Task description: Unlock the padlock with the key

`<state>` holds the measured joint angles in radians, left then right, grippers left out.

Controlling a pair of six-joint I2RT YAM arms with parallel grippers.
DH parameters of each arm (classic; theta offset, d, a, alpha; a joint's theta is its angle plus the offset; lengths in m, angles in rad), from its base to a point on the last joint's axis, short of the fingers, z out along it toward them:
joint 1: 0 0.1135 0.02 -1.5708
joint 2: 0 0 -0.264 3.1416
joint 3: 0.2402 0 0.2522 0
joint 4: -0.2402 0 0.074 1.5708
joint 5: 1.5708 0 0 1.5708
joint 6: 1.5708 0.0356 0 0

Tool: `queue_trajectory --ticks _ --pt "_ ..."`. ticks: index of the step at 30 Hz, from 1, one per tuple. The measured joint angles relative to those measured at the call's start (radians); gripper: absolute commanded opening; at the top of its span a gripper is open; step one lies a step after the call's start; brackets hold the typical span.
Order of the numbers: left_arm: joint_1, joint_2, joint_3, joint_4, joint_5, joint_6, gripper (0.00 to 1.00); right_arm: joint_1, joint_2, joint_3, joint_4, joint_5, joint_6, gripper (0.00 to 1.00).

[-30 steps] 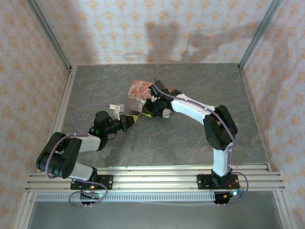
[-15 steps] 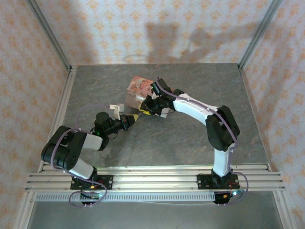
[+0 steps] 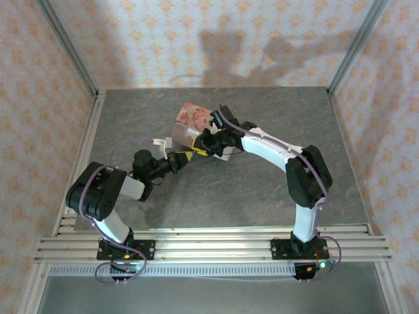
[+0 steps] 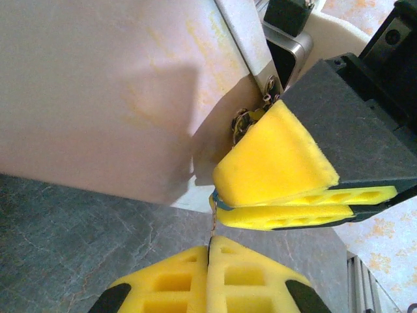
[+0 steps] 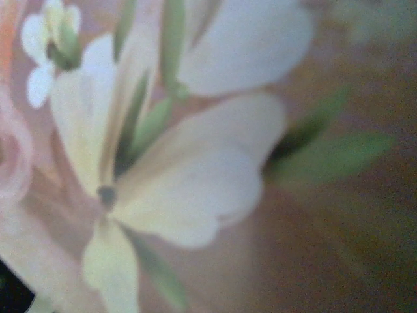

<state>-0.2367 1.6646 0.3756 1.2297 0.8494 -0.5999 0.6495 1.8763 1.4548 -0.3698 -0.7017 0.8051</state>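
Note:
The thin silvery key (image 4: 212,225) sticks up from between the shut yellow fingertips of my left gripper (image 4: 210,246). Its tip reaches a teal-blue sliver of the padlock (image 4: 221,199), which is pinched between the yellow pads (image 4: 277,163) of my right gripper (image 4: 227,204); most of the padlock is hidden. In the top view the left gripper (image 3: 181,157) and right gripper (image 3: 199,150) meet tip to tip just in front of the pink tin (image 3: 192,116).
The pink tin's pale side (image 4: 104,98) stands right behind the grippers, with a small metal clasp (image 4: 251,117) at its corner. Its flower-printed lid (image 5: 195,182) sits blurred and very close to the right wrist camera. Grey table (image 3: 249,190) lies around.
My left arm has folded in and its gripper has moved up and right with the key, closing on the right gripper. The right gripper has shifted slightly towards the tin.

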Motion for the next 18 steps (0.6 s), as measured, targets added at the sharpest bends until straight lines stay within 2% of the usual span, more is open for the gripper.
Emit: queue_trajectory --ticks 18 --pt "0.0 0.001 -0.002 0.018 0.009 -0.002 0.0 -0.005 -0.002 0.0 0.0 -0.012 0.007 0.0"
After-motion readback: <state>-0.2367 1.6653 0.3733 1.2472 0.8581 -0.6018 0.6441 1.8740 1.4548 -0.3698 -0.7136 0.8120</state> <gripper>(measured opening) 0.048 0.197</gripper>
